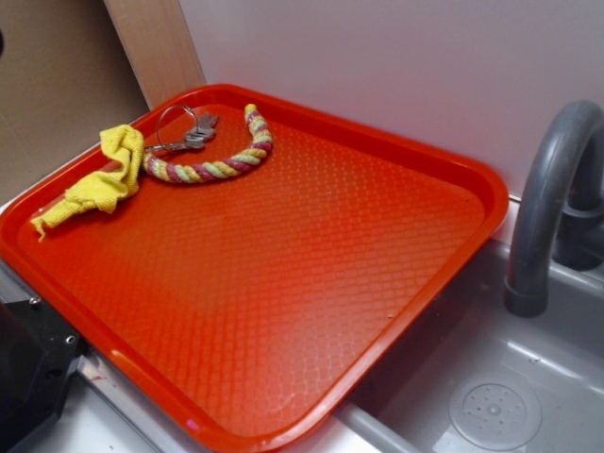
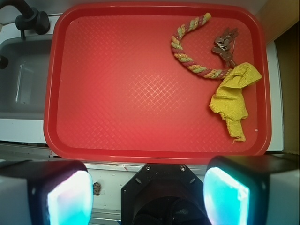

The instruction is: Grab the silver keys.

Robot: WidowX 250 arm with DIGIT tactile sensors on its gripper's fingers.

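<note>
The silver keys [image 1: 195,135] lie on a thin wire ring in the far left corner of the red tray [image 1: 311,283], tucked inside the curve of a yellow-and-pink braided rope [image 1: 219,162]. In the wrist view the keys [image 2: 225,44] sit at the upper right, just past the rope [image 2: 190,60]. My gripper [image 2: 147,194] hangs high above the near edge of the tray, far from the keys, open, with nothing between its two glowing pads [image 2: 70,199]. The gripper does not show in the exterior view.
A yellow cloth [image 1: 99,179] lies crumpled beside the rope and touches its end. A grey sink [image 1: 510,396] with a curved faucet [image 1: 547,208] lies to the tray's right. A black mount [image 2: 161,192] sits below my fingers. A white wall stands behind.
</note>
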